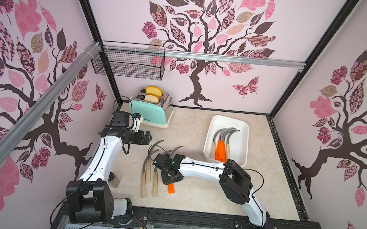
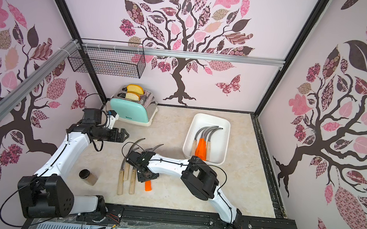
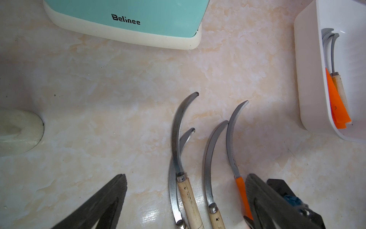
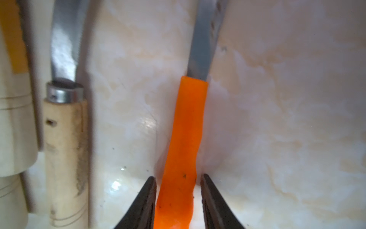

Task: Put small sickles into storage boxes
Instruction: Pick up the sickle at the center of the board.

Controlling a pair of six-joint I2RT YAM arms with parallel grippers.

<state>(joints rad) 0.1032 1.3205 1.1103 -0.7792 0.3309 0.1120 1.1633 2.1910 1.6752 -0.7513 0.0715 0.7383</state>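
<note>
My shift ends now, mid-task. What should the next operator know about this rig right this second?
Left gripper: open, empty, clear of the loose tools.
Right gripper: open, jaws straddling the handle of the orange-handled sickle, not yet clamped.
Done: at least four sickles lie in the white tray.
Left: that orange one plus three wooden-handled sickles on the table.

You're looking at a lab robot cell dressed up as a kitchen: tree-decal wall panels (image 1: pixel 123 15) set in black aluminium framing (image 1: pixel 86 5), a marble-look tabletop (image 1: pixel 190 129), a mint toaster (image 1: pixel 149 113) with bread (image 1: pixel 154 91), and a wire basket (image 1: pixel 129 65) up on a rail (image 1: pixel 230 59).
</note>
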